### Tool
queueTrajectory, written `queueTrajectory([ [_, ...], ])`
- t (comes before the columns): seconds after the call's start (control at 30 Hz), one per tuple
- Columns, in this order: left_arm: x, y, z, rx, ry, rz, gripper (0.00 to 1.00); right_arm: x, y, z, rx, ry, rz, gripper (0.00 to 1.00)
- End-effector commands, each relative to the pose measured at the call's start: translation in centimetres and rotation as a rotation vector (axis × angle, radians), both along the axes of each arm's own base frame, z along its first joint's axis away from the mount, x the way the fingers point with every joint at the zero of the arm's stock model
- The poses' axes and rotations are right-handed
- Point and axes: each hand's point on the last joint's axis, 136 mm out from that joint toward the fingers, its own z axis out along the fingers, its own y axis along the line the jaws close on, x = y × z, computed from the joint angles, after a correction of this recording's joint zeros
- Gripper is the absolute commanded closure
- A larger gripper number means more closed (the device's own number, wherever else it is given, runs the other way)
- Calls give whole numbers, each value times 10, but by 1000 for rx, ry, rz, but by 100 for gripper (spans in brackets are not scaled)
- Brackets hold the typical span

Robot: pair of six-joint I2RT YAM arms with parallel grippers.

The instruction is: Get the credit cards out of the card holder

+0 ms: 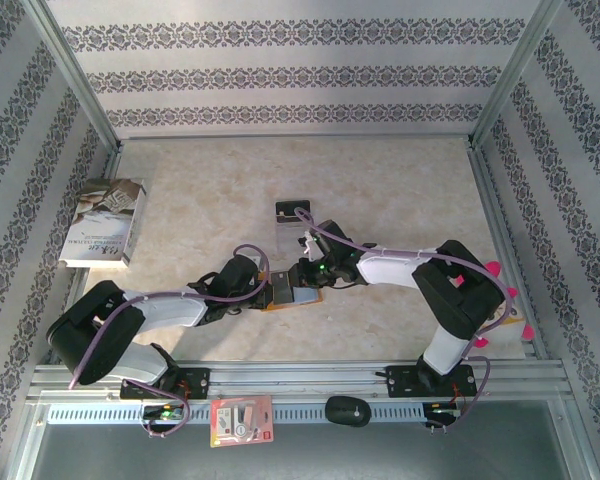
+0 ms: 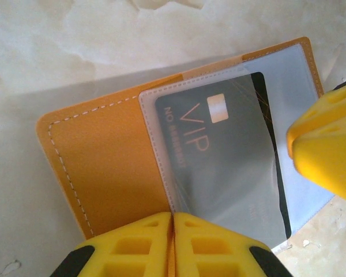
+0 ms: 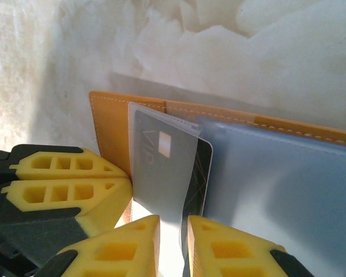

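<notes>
Then, extraction step by my reckoning. Holder (image 2: 109, 173): one, lay open on the table (image 1: 400, 200) between my grippers. Left gripper (image 2: 173, 218) was closed, pinning its orange flap; right gripper (image 3: 173, 224) part open at the VIP card's edge. Cards: two – VIP card (image 2: 219, 161) sleeved, black card (image 1: 292, 209) apart. Next move needed a pinch, then a straight pull outward.
</notes>
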Motion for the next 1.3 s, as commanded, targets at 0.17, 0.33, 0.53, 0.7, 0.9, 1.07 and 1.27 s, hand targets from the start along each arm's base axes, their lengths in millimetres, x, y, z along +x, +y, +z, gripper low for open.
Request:
queueTrajectory([
  [0.17, -17, 17, -28, 62, 95, 15, 90, 8, -6, -3, -10, -7, -19, 81],
  [0.33, -18, 18, -29, 63, 97, 13, 90, 8, -8, -5, -10, 0, -21, 81],
  [0.53, -18, 18, -29, 58, 98, 15, 90, 8, -9, -10, -18, 7, -23, 81],
  [0.7, -17, 18, -29, 54, 99, 15, 91, 5, -6, -15, -10, 30, -13, 82],
  [0.9, -17, 17, -29, 46, 101, 15, 90, 3, 0, -15, 22, 48, -3, 82],
  [1.07, -17, 16, -30, 40, 105, 13, 91, 2, 6, -13, 80, 78, -7, 86],
  [1.27, -17, 20, -29, 39, 104, 26, 91, 4, -6, -14, 36, 52, -40, 95],
])
